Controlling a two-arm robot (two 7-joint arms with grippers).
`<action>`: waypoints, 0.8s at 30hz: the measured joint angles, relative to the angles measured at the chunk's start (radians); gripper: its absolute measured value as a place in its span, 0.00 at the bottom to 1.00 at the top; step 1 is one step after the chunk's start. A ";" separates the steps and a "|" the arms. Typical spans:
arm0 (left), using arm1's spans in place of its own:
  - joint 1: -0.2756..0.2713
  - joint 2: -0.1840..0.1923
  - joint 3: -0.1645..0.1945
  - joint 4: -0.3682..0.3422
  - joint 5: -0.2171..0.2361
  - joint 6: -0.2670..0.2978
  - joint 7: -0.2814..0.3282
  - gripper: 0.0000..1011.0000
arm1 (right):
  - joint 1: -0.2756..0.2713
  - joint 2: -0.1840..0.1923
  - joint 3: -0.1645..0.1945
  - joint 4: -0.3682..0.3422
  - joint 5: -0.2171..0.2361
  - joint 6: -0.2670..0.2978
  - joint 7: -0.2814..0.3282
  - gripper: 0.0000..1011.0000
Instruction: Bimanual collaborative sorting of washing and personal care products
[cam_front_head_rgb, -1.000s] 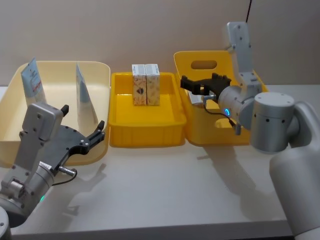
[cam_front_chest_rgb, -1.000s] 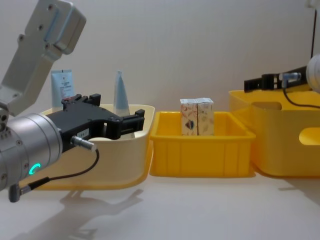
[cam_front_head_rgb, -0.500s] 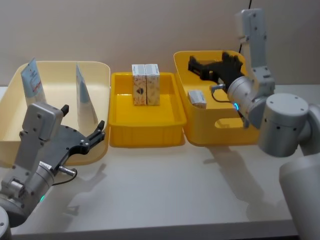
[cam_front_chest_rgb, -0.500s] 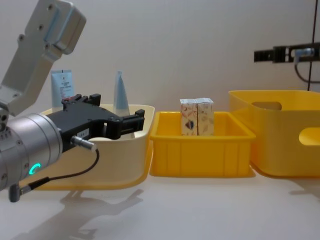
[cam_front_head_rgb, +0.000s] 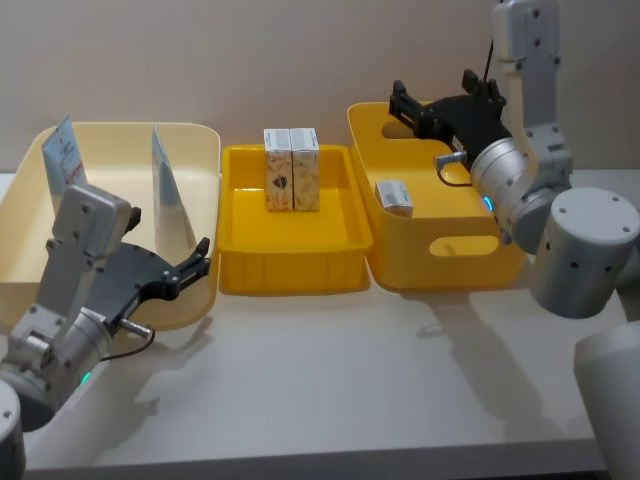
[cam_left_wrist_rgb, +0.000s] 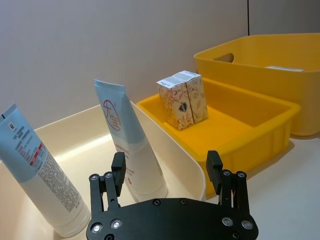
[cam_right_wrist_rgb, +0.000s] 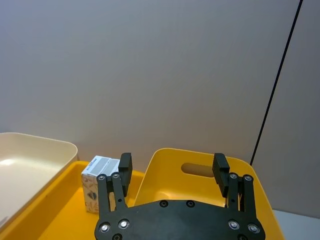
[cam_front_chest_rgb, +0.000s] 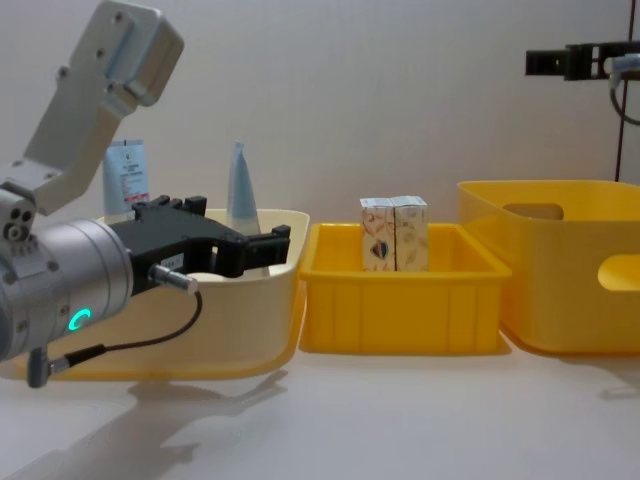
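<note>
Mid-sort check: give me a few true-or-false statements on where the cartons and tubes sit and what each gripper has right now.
1. Two cartons stand side by side in the middle yellow tray. True.
2. The right gripper holds a carton. False: it is open and empty, above the tall yellow bin.
3. Both tubes stand in the cream bin. True.
4. The tall yellow bin is empty. False: one carton lies in it.
5. The left gripper is shut on a tube. False: it is open and empty, in front of the cream bin.
</note>
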 joint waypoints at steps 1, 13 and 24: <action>-0.011 -0.003 0.000 0.009 -0.004 0.014 -0.007 0.99 | -0.001 0.000 0.000 -0.002 -0.001 -0.002 0.000 0.99; -0.063 -0.024 -0.006 0.053 -0.002 0.080 -0.015 0.99 | -0.011 0.004 0.001 -0.025 -0.008 -0.021 -0.002 0.99; -0.102 -0.048 -0.015 0.078 0.026 0.099 0.015 0.99 | -0.014 0.005 0.002 -0.032 -0.010 -0.028 -0.003 0.99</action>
